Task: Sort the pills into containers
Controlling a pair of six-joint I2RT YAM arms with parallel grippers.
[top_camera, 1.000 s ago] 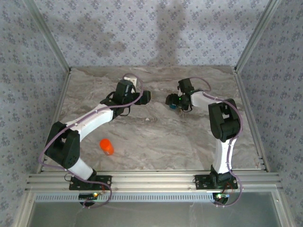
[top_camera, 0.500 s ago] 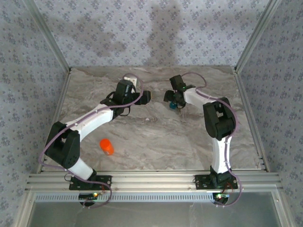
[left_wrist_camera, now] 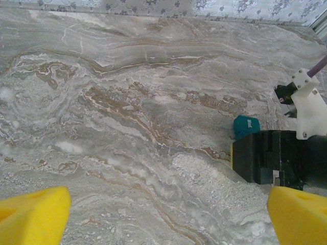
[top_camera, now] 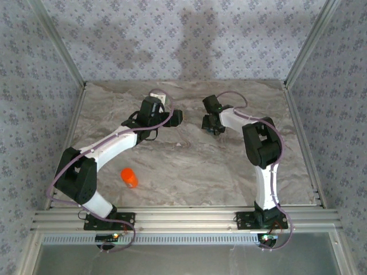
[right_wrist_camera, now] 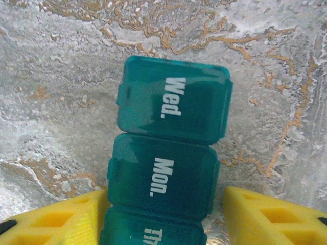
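The containers (right_wrist_camera: 173,102) are a teal pill organiser lying flat on the marble table, its lids marked "Wed." and "Mon." shut. My right gripper (right_wrist_camera: 163,204) straddles it. The left yellow finger (right_wrist_camera: 66,222) rests against its side, and a narrow gap shows at the right finger (right_wrist_camera: 265,214). From above, the right gripper (top_camera: 213,121) sits low at the table's far middle. One teal end (left_wrist_camera: 246,126) pokes out beside it in the left wrist view. My left gripper (top_camera: 175,117) hovers open just to its left over bare marble, nothing between its fingertips (left_wrist_camera: 30,217). The pills are out of view.
An orange bottle (top_camera: 129,177) lies on its side at the near left, close to the left arm's base. Aluminium rails (top_camera: 298,132) and patterned walls (top_camera: 34,86) bound the table (top_camera: 189,166) on the left, right and back.
The right gripper has swung slightly left and come down over the organiser, covering it from above, and its jaws have narrowed. The left arm has not moved.
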